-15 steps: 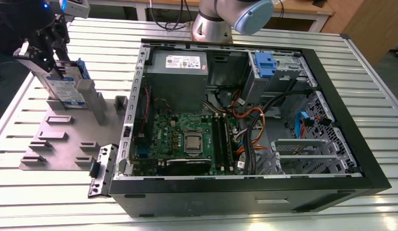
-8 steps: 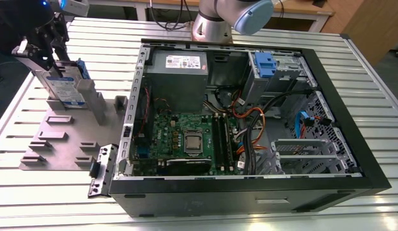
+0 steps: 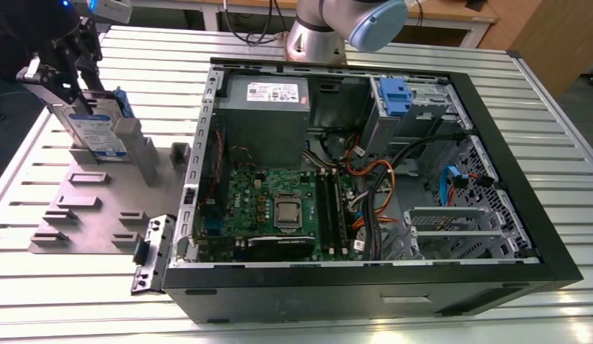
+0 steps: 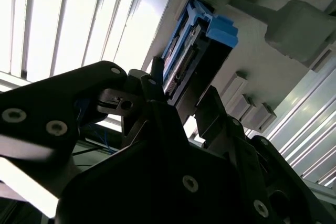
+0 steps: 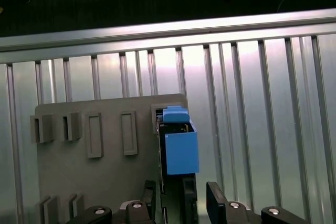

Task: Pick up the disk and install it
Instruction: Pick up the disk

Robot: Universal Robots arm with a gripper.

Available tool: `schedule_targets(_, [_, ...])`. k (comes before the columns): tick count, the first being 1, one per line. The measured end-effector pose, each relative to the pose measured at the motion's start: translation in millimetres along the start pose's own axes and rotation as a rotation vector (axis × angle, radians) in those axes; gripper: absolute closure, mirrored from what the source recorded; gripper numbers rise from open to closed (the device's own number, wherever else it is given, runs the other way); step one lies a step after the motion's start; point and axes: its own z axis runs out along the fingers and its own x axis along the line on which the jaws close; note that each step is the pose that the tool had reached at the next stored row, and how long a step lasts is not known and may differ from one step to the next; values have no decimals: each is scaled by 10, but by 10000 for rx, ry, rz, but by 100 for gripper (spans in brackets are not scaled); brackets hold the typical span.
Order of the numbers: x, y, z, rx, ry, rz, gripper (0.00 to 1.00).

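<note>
The disk (image 3: 93,129) stands on edge in a slot of the grey fixture plate (image 3: 95,215), at the exterior view's left; its white-and-blue label faces out. My gripper (image 3: 67,86) is over its upper end. Both wrist views look along the disk (image 5: 181,150) (image 4: 197,40) to its blue end handle. My gripper (image 5: 181,198) (image 4: 181,95) straddles the near end, one black finger on each side. In the first wrist view a narrow gap shows between each finger and the disk, so the jaws look open around it.
An open computer case (image 3: 373,287) lies to the exterior view's right of the fixture. It holds a motherboard, cables, a grey power-supply box (image 3: 265,107) and another blue-handled carrier (image 3: 394,97). The arm's base (image 3: 325,32) stands behind it. The ribbed metal table (image 3: 564,143) runs underneath.
</note>
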Motion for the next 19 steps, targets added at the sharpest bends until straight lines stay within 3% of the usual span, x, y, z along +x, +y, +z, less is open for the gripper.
schedule_targets(9, [-1,0,-10,0,0,1,49])
schedule_targets(11, [-1,0,-12,0,0,0,51])
schedule_targets(12, [-1,0,-13,0,0,0,58])
schedule_targets(19, [-1,1,-22,0,0,1,58])
